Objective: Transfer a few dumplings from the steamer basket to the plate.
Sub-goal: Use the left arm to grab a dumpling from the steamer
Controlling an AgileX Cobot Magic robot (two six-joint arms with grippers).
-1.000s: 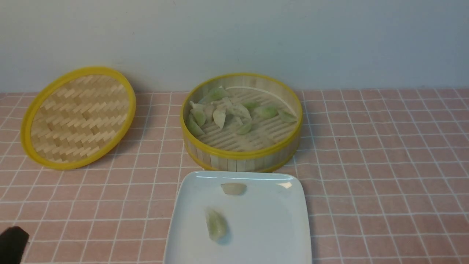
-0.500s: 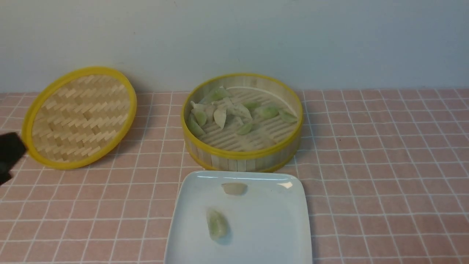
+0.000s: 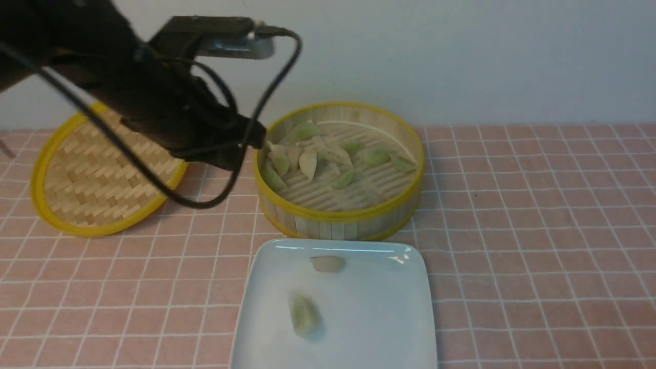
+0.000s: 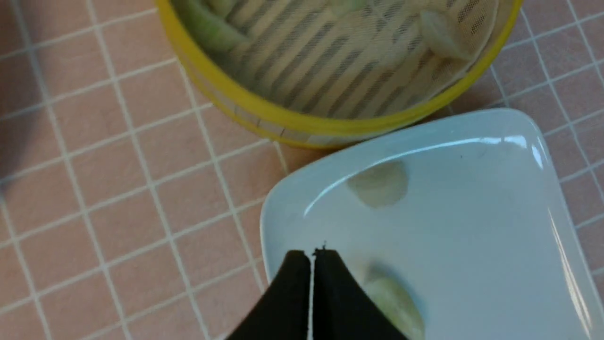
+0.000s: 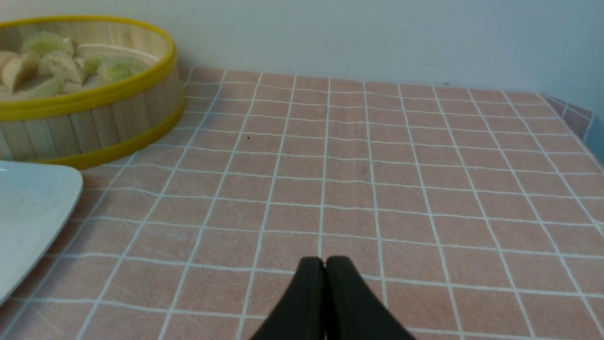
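- The left pincer (image 4: 311, 259) is pressed together and empty; blurred in the front view, it seems near the steamer basket (image 3: 338, 218).
- The right pincer (image 5: 324, 265) is together over the tabletop (image 5: 424, 165).
- Most dumplings (image 3: 312, 156) sit in the basket; two lie apart on the plate (image 3: 384, 328).

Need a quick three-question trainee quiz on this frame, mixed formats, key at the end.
1. How many pale green-white crescent dumplings lie on the glossy white square plate?
2. True or false: the left gripper is holding a dumpling.
3. In the front view, the flat woven yellow-rimmed lid sits to which side of the round bamboo steamer basket? A left, B right, C on top.
Key: 1 two; 2 false, it is shut on nothing; 3 A.
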